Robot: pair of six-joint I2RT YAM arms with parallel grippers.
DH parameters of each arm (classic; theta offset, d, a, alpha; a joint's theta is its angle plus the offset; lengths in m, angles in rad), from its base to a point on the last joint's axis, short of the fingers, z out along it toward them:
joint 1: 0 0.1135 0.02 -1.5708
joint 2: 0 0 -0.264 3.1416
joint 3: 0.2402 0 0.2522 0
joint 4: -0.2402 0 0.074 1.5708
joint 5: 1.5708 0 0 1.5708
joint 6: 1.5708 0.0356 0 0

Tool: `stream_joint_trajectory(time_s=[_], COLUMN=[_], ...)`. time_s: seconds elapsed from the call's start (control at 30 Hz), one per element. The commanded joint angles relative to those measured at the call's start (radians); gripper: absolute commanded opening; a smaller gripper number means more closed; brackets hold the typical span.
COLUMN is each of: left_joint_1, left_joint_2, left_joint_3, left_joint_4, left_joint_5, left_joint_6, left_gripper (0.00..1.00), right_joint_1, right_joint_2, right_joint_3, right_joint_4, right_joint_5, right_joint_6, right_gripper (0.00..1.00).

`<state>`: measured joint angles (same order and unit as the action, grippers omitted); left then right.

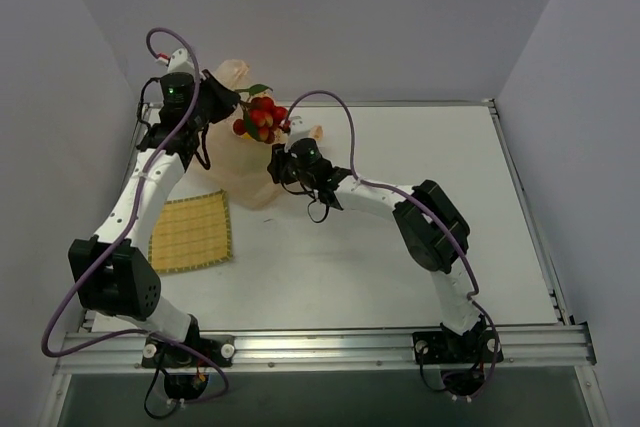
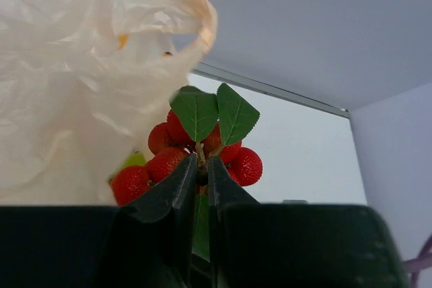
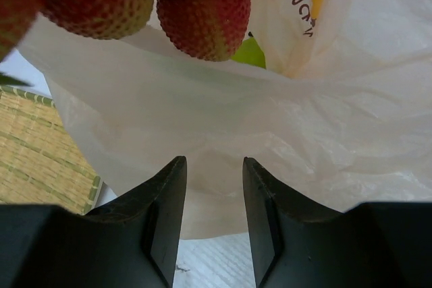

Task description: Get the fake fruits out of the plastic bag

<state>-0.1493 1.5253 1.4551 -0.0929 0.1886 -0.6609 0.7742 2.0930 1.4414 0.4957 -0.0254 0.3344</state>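
Note:
My left gripper (image 1: 232, 105) is shut on the stem of a bunch of red fake fruits (image 1: 261, 118) with green leaves, held up above the plastic bag (image 1: 243, 169). In the left wrist view the gripper (image 2: 201, 164) pinches the stem below the red fruits (image 2: 237, 164), with the pale bag (image 2: 74, 85) to the left and a bit of lime-green fruit (image 2: 133, 160) behind. My right gripper (image 1: 278, 162) is open just beside the bag. In the right wrist view the gripper (image 3: 214, 164) faces the bag (image 3: 283, 126); the red fruits (image 3: 202, 15) hang above, and a green fruit (image 3: 251, 53) shows inside.
A square yellow woven mat (image 1: 191, 232) lies on the white table (image 1: 400, 277) left of the bag, also at the left in the right wrist view (image 3: 37, 153). Grey walls enclose the table at the back and sides.

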Motion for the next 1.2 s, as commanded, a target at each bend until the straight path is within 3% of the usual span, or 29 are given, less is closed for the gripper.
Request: stream_joint_trajectory(time_s=[0.0, 0.3, 0.5, 0.73, 0.93, 1.17], left_joint_1=[0.008, 0.091, 0.214, 0.234, 0.234, 0.244], left_joint_2=[-0.088, -0.241, -0.473, -0.672, -0.694, -0.611], left_joint_3=[0.108, 0.154, -0.001, -0.231, -0.438, -0.538], left_joint_4=[0.076, 0.006, -0.247, -0.456, -0.447, -0.337], left_joint_5=[0.103, 0.239, -0.021, -0.369, -0.495, -0.584], left_joint_6=[-0.088, -0.105, 0.052, 0.162, 0.142, 0.072], left_gripper=[0.02, 0.02, 0.02, 0.02, 0.02, 0.02], right_joint_1=[0.008, 0.007, 0.007, 0.007, 0.007, 0.008], right_joint_2=[-0.002, -0.03, -0.076, -0.128, -0.163, -0.177], right_joint_3=[0.037, 0.008, -0.038, -0.065, -0.09, -0.111], right_joint_4=[0.0, 0.029, 0.059, 0.066, 0.072, 0.093], right_joint_5=[0.022, 0.05, 0.042, 0.036, -0.001, -0.036], right_joint_6=[-0.026, -0.02, -0.02, -0.018, -0.015, 0.005], right_gripper=[0.35, 0.35, 0.35, 0.35, 0.35, 0.35])
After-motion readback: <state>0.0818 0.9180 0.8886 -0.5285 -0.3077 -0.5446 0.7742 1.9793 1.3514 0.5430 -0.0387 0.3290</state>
